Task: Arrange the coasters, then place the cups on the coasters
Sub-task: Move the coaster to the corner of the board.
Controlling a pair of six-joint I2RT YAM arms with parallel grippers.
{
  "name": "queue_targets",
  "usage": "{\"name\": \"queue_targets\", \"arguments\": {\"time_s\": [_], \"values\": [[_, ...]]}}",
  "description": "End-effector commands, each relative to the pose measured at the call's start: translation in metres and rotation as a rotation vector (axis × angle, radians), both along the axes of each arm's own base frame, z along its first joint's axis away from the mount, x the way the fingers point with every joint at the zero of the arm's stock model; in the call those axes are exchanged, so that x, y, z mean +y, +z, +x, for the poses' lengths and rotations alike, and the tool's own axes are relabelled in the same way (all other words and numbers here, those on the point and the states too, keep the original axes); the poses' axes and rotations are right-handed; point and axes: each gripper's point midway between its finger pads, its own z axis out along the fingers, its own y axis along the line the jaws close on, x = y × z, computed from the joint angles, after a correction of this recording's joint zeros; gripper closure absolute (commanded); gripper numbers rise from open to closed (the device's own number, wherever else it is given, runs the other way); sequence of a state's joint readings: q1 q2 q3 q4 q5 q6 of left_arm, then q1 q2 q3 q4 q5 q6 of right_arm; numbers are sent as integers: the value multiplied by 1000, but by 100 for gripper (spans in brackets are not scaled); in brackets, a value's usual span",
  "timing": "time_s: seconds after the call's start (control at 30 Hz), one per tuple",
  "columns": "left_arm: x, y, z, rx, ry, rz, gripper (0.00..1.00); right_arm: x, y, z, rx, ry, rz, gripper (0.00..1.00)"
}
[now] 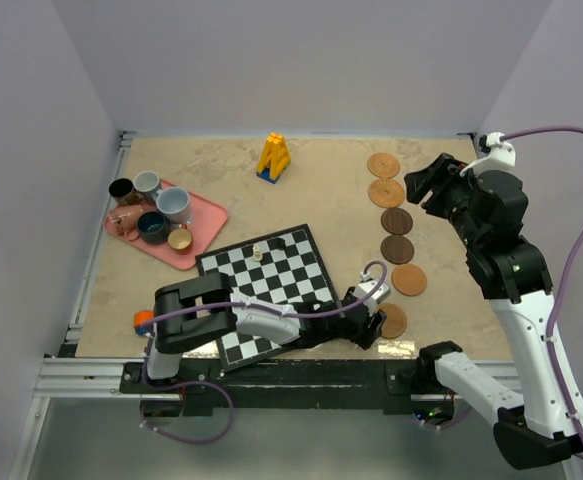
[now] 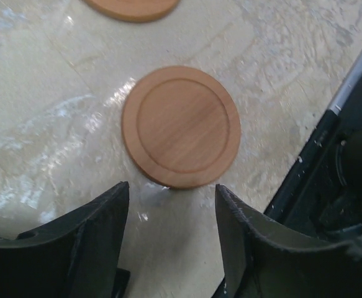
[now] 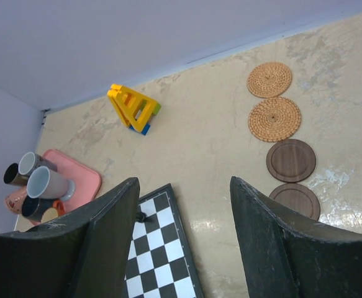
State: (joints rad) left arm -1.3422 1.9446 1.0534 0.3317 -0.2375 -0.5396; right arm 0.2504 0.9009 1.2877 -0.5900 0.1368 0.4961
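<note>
Six coasters lie in a column on the right: two woven (image 1: 383,165), two dark brown (image 1: 397,220), two tan (image 1: 409,279). My left gripper (image 2: 171,198) is open and low, just short of the nearest tan coaster (image 2: 181,127), which lies flat on the table. In the top view the left gripper (image 1: 369,325) is beside that coaster (image 1: 393,320). My right gripper (image 3: 184,186) is open and empty, raised near the woven coasters (image 3: 274,119); from above the right gripper (image 1: 429,182) is at the back right. The cups (image 1: 152,227) stand together on the pink tray (image 1: 206,215) at the left.
A chessboard (image 1: 271,275) with a small white piece (image 1: 258,251) lies in the middle front. A yellow block toy (image 1: 273,157) stands at the back. A small orange and blue object (image 1: 144,321) sits at the near left edge. Walls close in three sides.
</note>
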Motion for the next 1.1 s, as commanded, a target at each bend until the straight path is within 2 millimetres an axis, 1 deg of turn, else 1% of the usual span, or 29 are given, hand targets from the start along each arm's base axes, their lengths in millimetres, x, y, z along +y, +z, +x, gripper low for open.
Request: {"name": "queue_targets", "arguments": {"time_s": [0.0, 0.1, 0.27, 0.33, 0.43, 0.57, 0.73, 1.07], "values": [[-6, 23, -17, -31, -77, -98, 35, 2, 13, -2, -51, 18, 7, 35], [-5, 19, -23, -96, -162, -85, 32, 4, 13, -2, -54, 26, 9, 35], [-9, 0, -29, -178, -300, -9, 34, 5, 15, -4, -61, 36, 16, 35], [-8, -10, -27, -208, -318, 34, 38, 5, 16, -4, -62, 35, 14, 34], [-4, -27, -19, -271, -318, 111, 41, 6, 18, -5, -67, 45, 17, 35], [-5, -44, -12, -334, -330, 185, 42, 9, 23, -6, -77, 58, 25, 35], [-13, -51, -11, -391, -356, 196, 43, 10, 23, -5, -78, 67, 21, 34], [-35, -60, -5, -402, -348, 189, 44, 12, 21, -3, -70, 74, 24, 34]]}}
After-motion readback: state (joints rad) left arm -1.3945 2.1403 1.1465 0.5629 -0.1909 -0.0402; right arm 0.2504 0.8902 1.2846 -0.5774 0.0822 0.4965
